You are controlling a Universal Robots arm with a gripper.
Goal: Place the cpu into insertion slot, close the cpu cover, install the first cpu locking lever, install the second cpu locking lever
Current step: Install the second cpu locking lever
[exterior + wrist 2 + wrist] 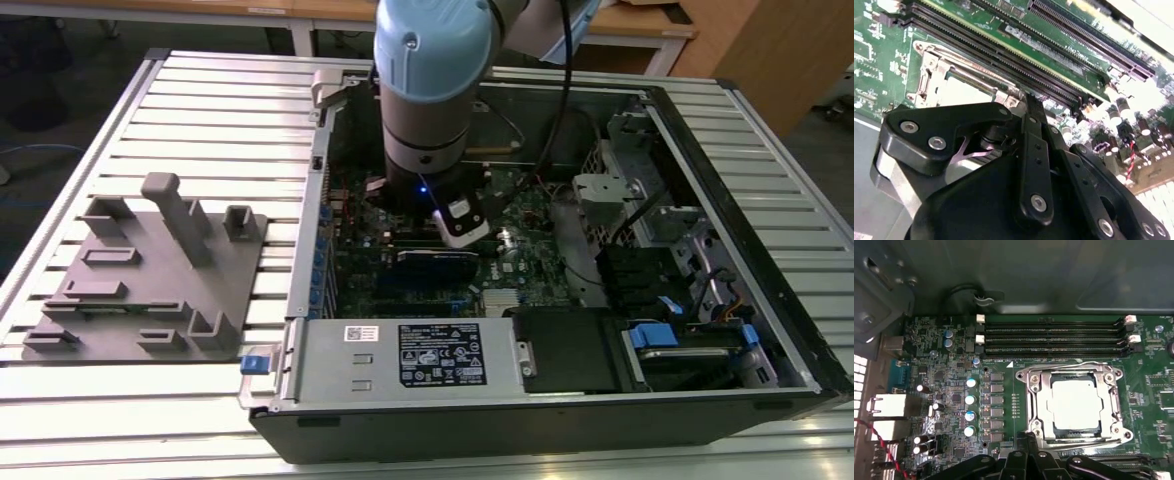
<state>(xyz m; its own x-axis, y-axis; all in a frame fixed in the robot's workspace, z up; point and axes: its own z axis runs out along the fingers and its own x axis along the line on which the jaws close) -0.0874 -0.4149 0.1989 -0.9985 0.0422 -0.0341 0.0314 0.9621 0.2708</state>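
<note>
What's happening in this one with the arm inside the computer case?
The arm's gripper is lowered into the open computer case, just above the green motherboard. In the first wrist view the cpu sits in the insertion slot with the cpu cover down around it. The gripper hangs right beside the socket.

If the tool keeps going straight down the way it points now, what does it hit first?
Probably the near edge of the cpu cover around the cpu, or the board just beside it. The tool hangs right at that edge; depth is unclear.
</note>
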